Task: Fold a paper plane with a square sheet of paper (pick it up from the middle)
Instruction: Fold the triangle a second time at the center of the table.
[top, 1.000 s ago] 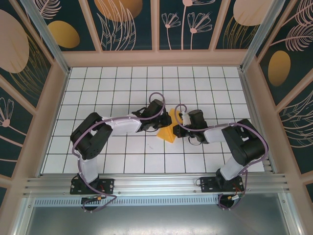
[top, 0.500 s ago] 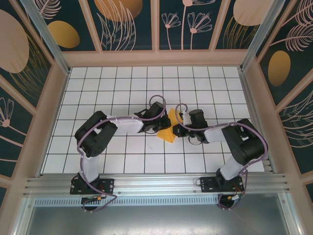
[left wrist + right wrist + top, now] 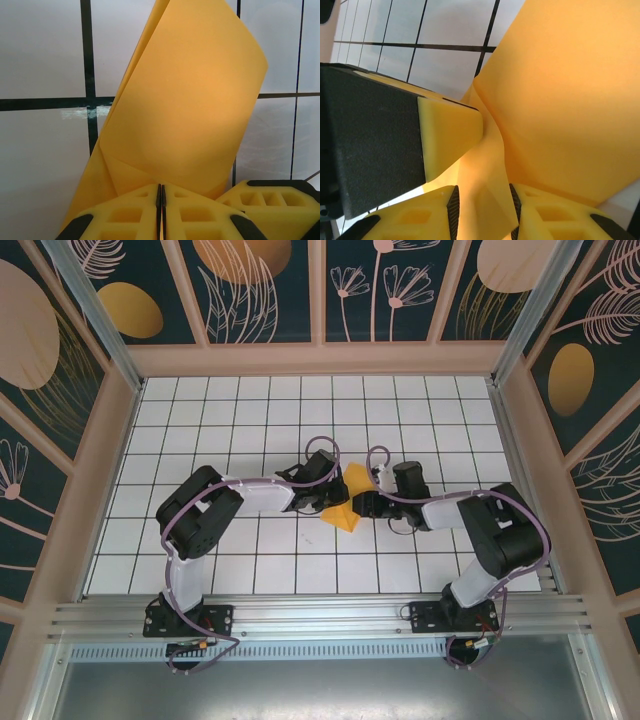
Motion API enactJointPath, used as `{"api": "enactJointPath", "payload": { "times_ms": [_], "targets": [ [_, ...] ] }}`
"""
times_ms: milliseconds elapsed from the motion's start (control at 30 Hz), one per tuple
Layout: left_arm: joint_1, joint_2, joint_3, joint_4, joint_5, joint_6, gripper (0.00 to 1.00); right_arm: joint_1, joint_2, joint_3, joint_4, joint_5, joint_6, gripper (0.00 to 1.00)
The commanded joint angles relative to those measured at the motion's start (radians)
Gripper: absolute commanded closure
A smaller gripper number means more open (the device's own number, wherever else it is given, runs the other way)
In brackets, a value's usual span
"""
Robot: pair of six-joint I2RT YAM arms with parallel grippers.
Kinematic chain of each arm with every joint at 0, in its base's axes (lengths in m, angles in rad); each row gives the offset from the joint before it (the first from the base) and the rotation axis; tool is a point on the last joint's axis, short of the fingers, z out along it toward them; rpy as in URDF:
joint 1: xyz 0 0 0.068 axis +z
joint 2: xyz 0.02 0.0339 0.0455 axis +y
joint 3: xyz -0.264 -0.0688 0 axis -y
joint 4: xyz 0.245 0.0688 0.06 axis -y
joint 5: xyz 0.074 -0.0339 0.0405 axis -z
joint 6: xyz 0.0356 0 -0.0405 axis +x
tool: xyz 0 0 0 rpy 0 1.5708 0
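The two arms meet over the middle of the tiled table [image 3: 250, 420], their tips almost nose to nose, with the sheet of paper [image 3: 345, 510] caught between them. The left gripper [image 3: 322, 504] has its two yellow pads pressed tight together, and the bottom edge of the paper [image 3: 185, 100] is pinched in the seam between them [image 3: 160, 192]. From that grip the orange-yellow sheet rises straight ahead of the fingers, folded over on itself. One layer curls forward at the top and a slanted crease runs just above the pads.

The right gripper [image 3: 360, 506] sits just past the paper, facing the left one. Its jaws stand apart [image 3: 482, 200]. A flap of the paper [image 3: 570, 100] runs down through the gap between them, and neither pad squeezes it. Just above and to the left of its own fingers, one black finger of the left gripper, tipped with a yellow pad [image 3: 450, 135], presses against the same sheet. The rest of the paper fans out ahead of it and to its right.
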Motion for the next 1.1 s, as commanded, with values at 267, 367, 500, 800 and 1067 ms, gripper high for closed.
{"api": "enactJointPath", "payload": {
  "times_ms": [267,367,500,800,1067],
  "targets": [
    [-0.005,0.019,0.000,0.024,-0.005,-0.004,0.87,-0.023,-0.032,0.020,-0.082,-0.026,0.028,0.76],
    [-0.004,0.016,0.001,0.025,-0.002,0.000,0.87,-0.024,-0.024,0.026,-0.092,-0.003,0.014,0.84],
    [-0.005,0.009,0.002,0.027,-0.001,0.007,0.85,-0.025,-0.007,0.037,-0.101,0.017,0.007,0.90],
    [-0.004,-0.078,-0.050,0.081,0.048,0.020,0.77,-0.025,0.020,0.048,-0.129,0.077,-0.008,0.93],
    [-0.007,-0.126,-0.138,0.103,0.111,0.020,0.81,-0.025,0.023,0.057,-0.141,0.053,-0.020,0.92]
  ]
}}
